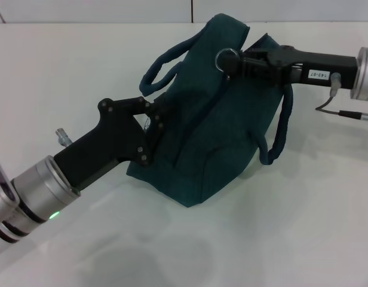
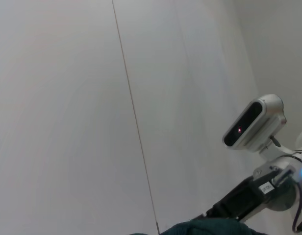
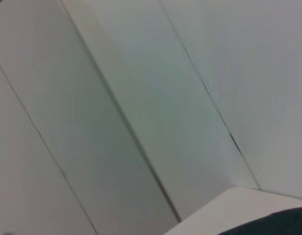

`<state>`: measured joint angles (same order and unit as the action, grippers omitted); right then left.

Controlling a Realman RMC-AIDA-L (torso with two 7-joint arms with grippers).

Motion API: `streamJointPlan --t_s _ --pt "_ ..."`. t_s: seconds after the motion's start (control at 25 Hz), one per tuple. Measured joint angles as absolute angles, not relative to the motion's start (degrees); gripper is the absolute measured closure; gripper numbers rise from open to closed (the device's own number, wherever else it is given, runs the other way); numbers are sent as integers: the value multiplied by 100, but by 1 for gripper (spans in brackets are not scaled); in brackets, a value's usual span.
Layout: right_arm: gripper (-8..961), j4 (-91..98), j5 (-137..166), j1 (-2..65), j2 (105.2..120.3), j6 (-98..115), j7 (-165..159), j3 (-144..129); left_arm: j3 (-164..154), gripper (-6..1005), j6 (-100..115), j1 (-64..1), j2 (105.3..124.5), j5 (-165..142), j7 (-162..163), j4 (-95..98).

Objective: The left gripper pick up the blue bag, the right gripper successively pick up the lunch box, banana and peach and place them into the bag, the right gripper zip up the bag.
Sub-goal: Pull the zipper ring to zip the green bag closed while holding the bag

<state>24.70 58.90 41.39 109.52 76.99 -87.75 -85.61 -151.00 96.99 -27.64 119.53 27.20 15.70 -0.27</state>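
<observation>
The dark blue bag [image 1: 214, 125] stands on the white table [image 1: 64, 66] in the head view, its two rope handles hanging to the sides. My left gripper [image 1: 154, 122] comes in from the lower left and is shut on the bag's left side fabric. My right gripper [image 1: 235, 61] comes in from the right at the bag's top edge and is closing at the zipper pull, a metal ring [image 1: 224, 58]. The bag's top looks drawn together. The lunch box, banana and peach are not in view. A sliver of the bag shows in the left wrist view [image 2: 205, 228] and in the right wrist view [image 3: 283, 220].
The table's far edge meets a white panelled wall [image 1: 112, 9]. In the left wrist view the right arm's wrist camera [image 2: 253, 122] and its black gripper body [image 2: 239, 201] show above the bag. The right handle [image 1: 281, 128] hangs below the right gripper.
</observation>
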Motion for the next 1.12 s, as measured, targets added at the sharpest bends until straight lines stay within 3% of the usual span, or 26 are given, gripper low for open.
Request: streamJointPlan --t_s 0.24,0.44,0.56,0.68,1.12 --pt "775 2526 5925 4115 11123 7419 -8421 -8550 -15103 951 9693 -2770 11953 2719 1568 -27" --pt "886 2612 5926 4001 11273 7348 -7808 -8443 -15113 951 9693 -2757 11953 2716 1564 -27" --pt "931 2915 5941 3655 11438 7167 -7258 -8173 -15120 951 9693 -2733 11948 2701 1532 -31" --pt "931 3282 5934 3275 11564 6846 -6820 -8047 -15139 952 9693 -2722 11951 2671 1485 -84" --pt "931 3264 5249 2910 11608 6571 -6082 -8038 -15162 954 9703 -2774 11927 2307 1314 -179"
